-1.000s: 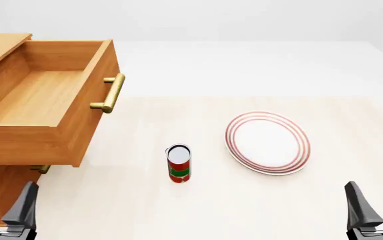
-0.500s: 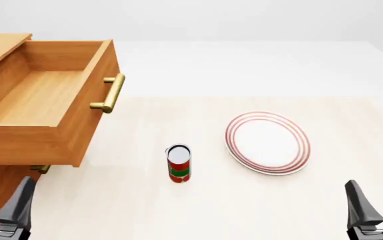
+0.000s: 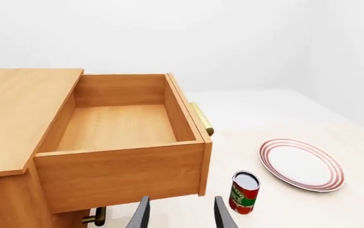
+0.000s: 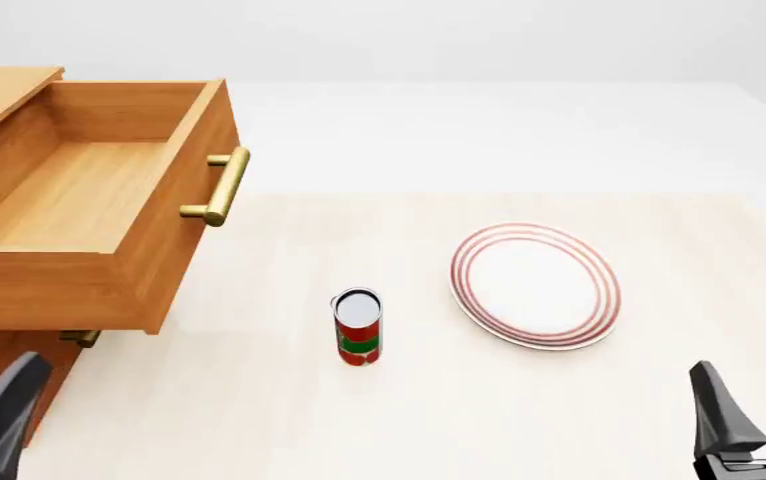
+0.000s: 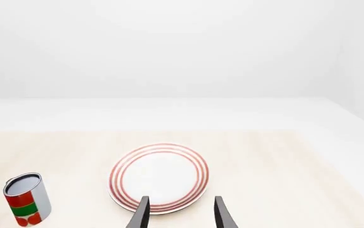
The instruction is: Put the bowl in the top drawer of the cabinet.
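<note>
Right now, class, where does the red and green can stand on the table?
In the front view the can stands upright near the table's middle, between the open top drawer on its left and the red-ringed plate on its right, touching neither.

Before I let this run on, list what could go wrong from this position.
1. No bowl shows in any view; only the can and the plate lie on the table, so an arm might grab the wrong item.
2. The top drawer juts out open, and the left gripper sits open just below its front; lifting straight up could hit it.
</note>
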Robot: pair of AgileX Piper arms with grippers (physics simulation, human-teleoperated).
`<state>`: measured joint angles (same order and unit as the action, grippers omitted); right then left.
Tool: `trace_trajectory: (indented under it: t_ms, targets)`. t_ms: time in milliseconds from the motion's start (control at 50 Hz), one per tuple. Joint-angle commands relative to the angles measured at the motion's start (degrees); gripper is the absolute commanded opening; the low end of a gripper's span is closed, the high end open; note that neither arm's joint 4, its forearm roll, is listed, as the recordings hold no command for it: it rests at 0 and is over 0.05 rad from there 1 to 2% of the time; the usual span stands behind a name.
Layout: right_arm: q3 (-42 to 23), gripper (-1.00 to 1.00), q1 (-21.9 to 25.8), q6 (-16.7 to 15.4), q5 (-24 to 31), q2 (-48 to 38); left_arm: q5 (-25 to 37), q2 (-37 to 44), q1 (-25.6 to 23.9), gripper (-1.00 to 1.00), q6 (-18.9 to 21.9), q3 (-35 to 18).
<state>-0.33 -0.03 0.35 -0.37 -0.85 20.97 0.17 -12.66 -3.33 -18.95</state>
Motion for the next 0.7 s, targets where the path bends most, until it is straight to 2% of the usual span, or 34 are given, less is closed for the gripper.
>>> trace_trajectory:
  t_ms: [20,160,600,700]
  targets:
    - [0.06,1.00,-0.01,0.01,0.16,0.22,6.11,3.19,-5.14,1.00,-2.93,-4.15]
    - [0.13,1.00,0.00,0.00,0.25,0.39,7.34,7.96,-9.05,1.00,-6.13,-6.48]
    - [0.06,1.00,-0.01,0.01,0.30,0.36,7.87,13.72,-17.79,1.00,-7.16,-9.74]
    - [0.00,1.00,-0.02,0.01,0.32,0.32,6.99,15.01,-19.74,1.00,-8.55,-10.00]
